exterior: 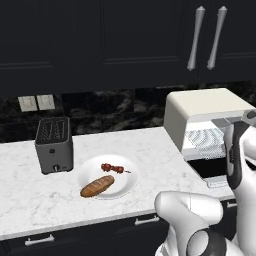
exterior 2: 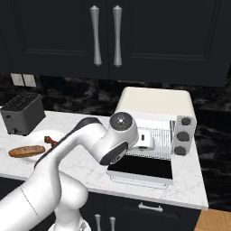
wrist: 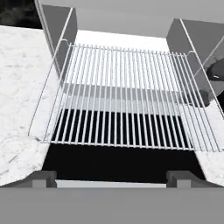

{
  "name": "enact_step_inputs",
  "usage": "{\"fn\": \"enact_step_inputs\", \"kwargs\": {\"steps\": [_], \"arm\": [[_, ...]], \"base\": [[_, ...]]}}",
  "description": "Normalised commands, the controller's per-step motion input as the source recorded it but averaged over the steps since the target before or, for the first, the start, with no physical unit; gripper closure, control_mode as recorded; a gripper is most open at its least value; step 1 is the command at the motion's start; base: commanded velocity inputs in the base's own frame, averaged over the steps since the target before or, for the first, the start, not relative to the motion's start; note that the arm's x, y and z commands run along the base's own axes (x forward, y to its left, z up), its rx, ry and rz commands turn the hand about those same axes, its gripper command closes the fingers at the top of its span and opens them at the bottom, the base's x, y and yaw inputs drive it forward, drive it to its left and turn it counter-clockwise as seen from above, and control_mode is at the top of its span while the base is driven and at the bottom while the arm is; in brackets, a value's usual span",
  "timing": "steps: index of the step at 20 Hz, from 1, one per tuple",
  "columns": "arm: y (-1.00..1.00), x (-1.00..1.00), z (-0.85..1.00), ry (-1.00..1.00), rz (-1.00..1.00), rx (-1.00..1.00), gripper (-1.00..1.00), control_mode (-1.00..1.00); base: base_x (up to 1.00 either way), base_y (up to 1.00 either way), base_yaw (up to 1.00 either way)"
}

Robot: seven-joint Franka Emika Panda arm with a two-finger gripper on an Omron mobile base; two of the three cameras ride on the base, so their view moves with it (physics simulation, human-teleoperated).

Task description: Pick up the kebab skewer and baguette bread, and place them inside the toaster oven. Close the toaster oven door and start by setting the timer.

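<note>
a white marble bench runs along a black veined backsplash. on it, toward the left, stands a dark grey slot toaster, upright, with two slots on top and a small knob low on its front. just beside the toaster to its right lies a round white plate. two pale wall outlets sit on the backsplash above the toaster. overhead hang black cabinets with two long silver handles side by side. below the bench edge are dark drawers with small silver pulls.
</note>
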Motion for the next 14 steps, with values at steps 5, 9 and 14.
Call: {"fn": "enact_step_inputs", "kwargs": {"steps": [5,9,14], "arm": [[1.00,-0.36,0.04,0.10,0.35,-0.04,-1.00,-1.00],[0.99,-0.24,0.04,0.09,0.24,-0.01,-1.00,-1.00],[0.90,0.00,0.14,0.12,0.00,0.00,-1.00,-1.00]], "base": [[0.00,0.00,0.00],[0.00,0.00,0.00],[0.00,0.00,0.00]]}}
